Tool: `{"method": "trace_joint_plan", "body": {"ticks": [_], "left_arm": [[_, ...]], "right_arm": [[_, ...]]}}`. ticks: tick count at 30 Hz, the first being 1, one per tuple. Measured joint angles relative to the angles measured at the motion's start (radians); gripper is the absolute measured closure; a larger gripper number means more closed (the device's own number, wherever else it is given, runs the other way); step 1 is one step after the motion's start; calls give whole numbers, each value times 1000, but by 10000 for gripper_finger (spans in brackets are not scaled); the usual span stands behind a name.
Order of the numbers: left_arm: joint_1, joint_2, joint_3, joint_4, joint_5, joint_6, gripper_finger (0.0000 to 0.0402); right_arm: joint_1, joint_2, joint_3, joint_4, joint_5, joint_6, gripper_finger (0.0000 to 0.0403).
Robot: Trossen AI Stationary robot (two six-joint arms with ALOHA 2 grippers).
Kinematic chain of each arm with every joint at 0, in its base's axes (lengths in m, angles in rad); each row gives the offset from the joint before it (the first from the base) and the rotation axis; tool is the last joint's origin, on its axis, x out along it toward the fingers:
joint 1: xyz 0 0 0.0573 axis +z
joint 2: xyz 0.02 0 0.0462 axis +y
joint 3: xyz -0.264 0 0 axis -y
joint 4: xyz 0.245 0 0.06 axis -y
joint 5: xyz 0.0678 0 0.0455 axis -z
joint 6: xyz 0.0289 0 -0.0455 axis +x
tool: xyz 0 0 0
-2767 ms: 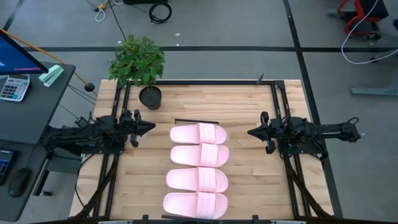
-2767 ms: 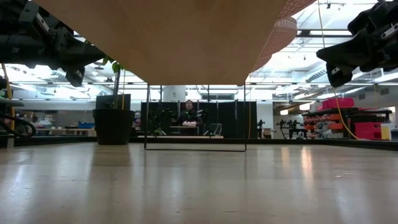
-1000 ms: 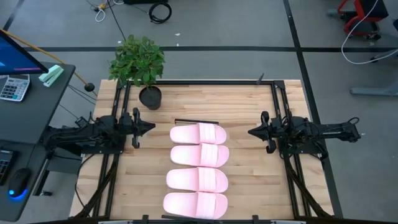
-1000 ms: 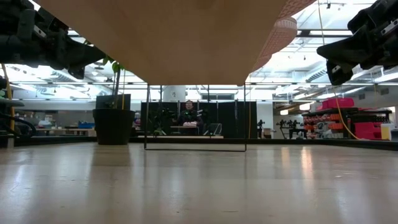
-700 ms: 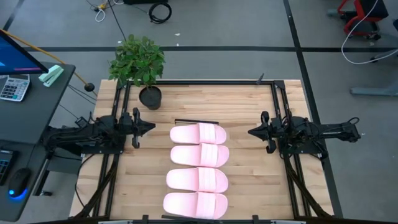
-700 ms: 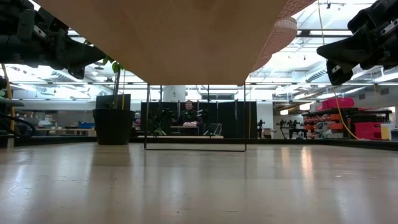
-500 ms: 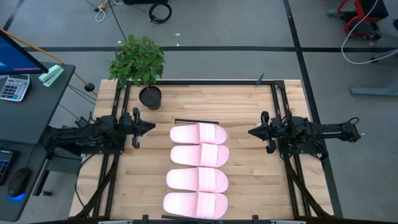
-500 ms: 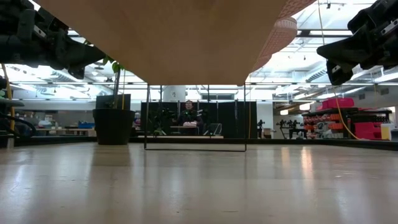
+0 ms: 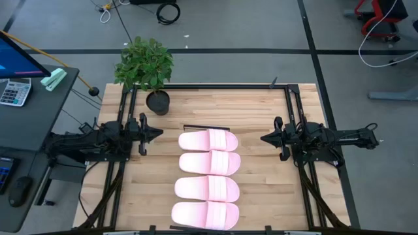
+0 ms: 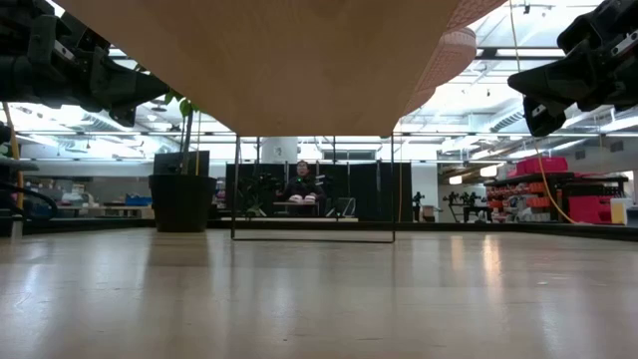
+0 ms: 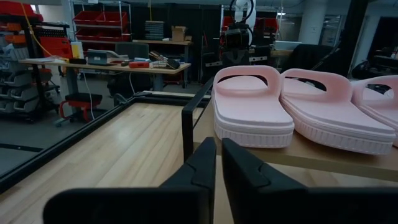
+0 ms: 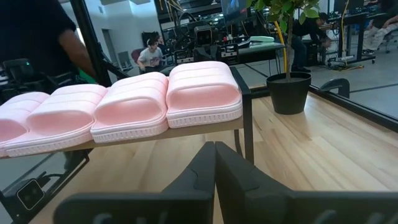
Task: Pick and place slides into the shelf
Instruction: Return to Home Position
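Note:
Four pale pink slides (image 9: 209,175) sit side by side on their soles, in a row running from the table's far side toward its near edge. They rest on the shelf (image 10: 279,60), a light-wood board raised on thin black rails (image 10: 312,189). The left wrist view shows the slides (image 11: 252,102) on the board's edge (image 11: 323,155). The right wrist view shows them (image 12: 202,93) from the other side. My left gripper (image 9: 157,132) hovers shut to the left of the row. My right gripper (image 9: 263,138) hovers shut to its right. Neither touches anything.
A potted plant (image 9: 147,68) stands at the table's far left corner. Black frame rails (image 9: 292,111) run along both table sides. A desk with a calculator (image 9: 14,91) stands left of the table. A person (image 10: 302,184) sits in the room beyond, and another (image 12: 37,37) stands near.

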Motion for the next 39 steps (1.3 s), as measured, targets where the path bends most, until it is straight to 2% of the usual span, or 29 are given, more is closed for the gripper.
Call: {"method": "trace_joint_plan", "body": {"ticks": [7, 18, 28, 39], "left_arm": [[0, 0, 0, 0, 0, 0, 361], [0, 0, 0, 0, 0, 0, 374], [0, 0, 0, 0, 0, 0, 361], [0, 0, 0, 0, 0, 0, 376]], "right_arm": [[0, 0, 0, 0, 0, 0, 389], [0, 0, 0, 0, 0, 1, 389], [0, 0, 0, 0, 0, 2, 389], [0, 0, 0, 0, 0, 2, 389]]}}
